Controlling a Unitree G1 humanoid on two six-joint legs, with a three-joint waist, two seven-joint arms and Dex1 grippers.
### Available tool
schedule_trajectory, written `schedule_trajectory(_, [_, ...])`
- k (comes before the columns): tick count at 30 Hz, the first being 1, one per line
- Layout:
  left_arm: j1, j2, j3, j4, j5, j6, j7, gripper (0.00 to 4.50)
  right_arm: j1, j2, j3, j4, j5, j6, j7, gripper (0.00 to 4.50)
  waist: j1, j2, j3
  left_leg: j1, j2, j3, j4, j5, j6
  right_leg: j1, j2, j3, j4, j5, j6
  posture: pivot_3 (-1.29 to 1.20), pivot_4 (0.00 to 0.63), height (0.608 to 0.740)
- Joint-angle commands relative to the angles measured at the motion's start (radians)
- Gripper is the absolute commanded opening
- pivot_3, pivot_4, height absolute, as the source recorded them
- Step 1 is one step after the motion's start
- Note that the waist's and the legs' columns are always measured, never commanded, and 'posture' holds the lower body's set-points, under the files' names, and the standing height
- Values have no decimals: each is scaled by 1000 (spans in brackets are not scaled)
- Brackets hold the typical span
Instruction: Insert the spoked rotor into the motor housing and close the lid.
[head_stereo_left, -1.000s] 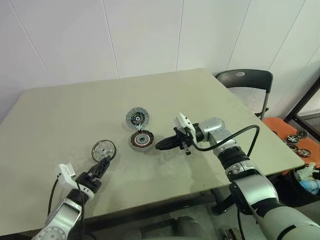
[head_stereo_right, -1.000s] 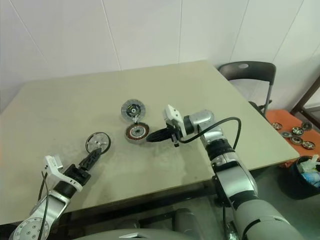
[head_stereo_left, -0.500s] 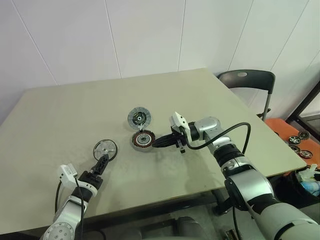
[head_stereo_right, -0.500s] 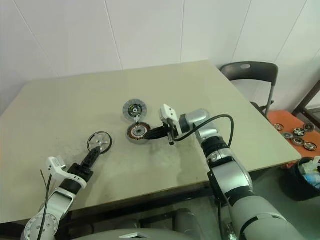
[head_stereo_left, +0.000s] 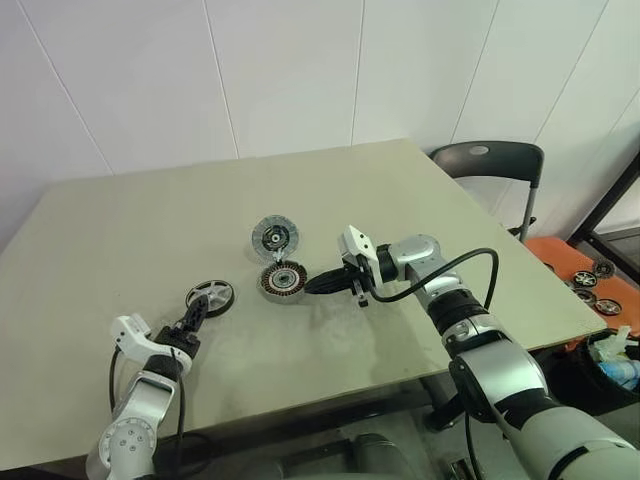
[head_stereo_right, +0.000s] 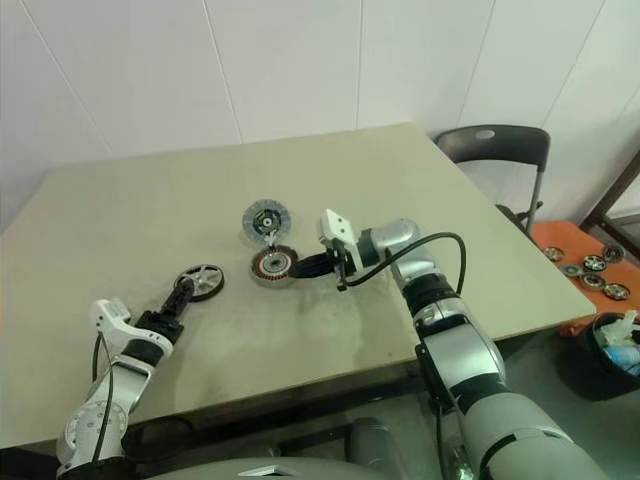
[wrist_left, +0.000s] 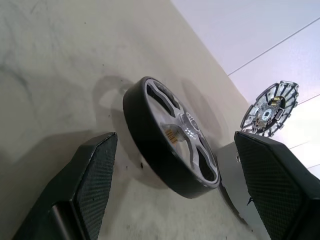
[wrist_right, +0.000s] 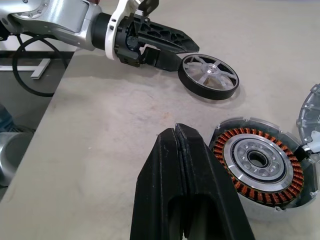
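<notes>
Since a second ago the left gripper has been carried forward along the table to the spoked rotor, so that the rim is now flanked by the two fingers, where before they lay short of it. From this the grasp is judged to be imminent, though nothing has been lifted yet. The jaws are held wide, one to each side of the wheel, and contact with the rim cannot be confirmed. The rotor lies flat on the table at about 8 o'clock from the motor housing, well apart from it. The lid rests just beyond the housing at 12 o'clock.

The left arm is stretched low over the near table edge, its gripper aimed nearly level toward the rotor. The right gripper is kept pressed together, empty, pointing across toward the robot's left, its tip just beside the housing at 3 o'clock; its place is unchanged.
</notes>
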Motion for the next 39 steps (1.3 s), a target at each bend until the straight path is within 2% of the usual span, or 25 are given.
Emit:
schedule_trajectory(1, [-18, -3, -15, 15, 20, -4, -9, 3994, 0, -2, -9, -36, 0, -6, -15, 26, 5, 0, 0, 0, 0, -1, 0, 0, 0, 0, 0, 0, -1, 0, 0, 0, 0, 740])
schedule_trajectory(9, [-63, -5, -19, 37, 21, 2, -13, 3994, 6, 1, -7, -42, -1, -4, -30, 26, 12, 1, 0, 0, -1, -1, 0, 0, 0, 0, -1, 0, -2, 0, 0, 0, 0, 740])
schedule_trajectory(14, [-138, -37, -97, 41, 18, 66, -17, 3994, 5, 11, -5, -31, -6, -10, -47, 26, 22, 0, 1, -1, -1, -1, 0, 0, 0, 1, 0, 0, -3, 0, 0, 0, 0, 740])
schedule_trajectory(17, [-143, -40, -104, 43, 27, 72, -11, 3994, 11, 11, -5, -34, -10, -9, -49, 26, 23, 0, 1, -3, -1, -1, -1, 0, 0, 0, 0, 0, -7, 0, 0, 0, 0, 740])
schedule_trajectory(23, [-129, -28, -85, 39, 29, 65, -21, 3994, 14, 3, -8, -35, -15, -6, -53, 26, 26, 0, 1, -10, -1, -2, -2, 0, 0, -6, -1, 0, -8, 2, 1, 0, 0, 740])
schedule_trajectory(36, [-115, -33, -25, 51, 46, -10, 7, 3994, 5, 7, -2, -18, -28, -19, -56, 26, 23, 0, 1, -10, -1, -1, -1, 0, 0, -6, 0, 0, -8, 1, 0, 0, 0, 740])
schedule_trajectory(39, [-118, -36, -7, 64, 52, -35, 18, 3445, 3, 7, -2, -15, -31, -21, -57, 0, 25, 0, 1, -10, 0, -1, -2, 0, 0, -6, 0, 0, -8, 1, 0, 0, 0, 740])
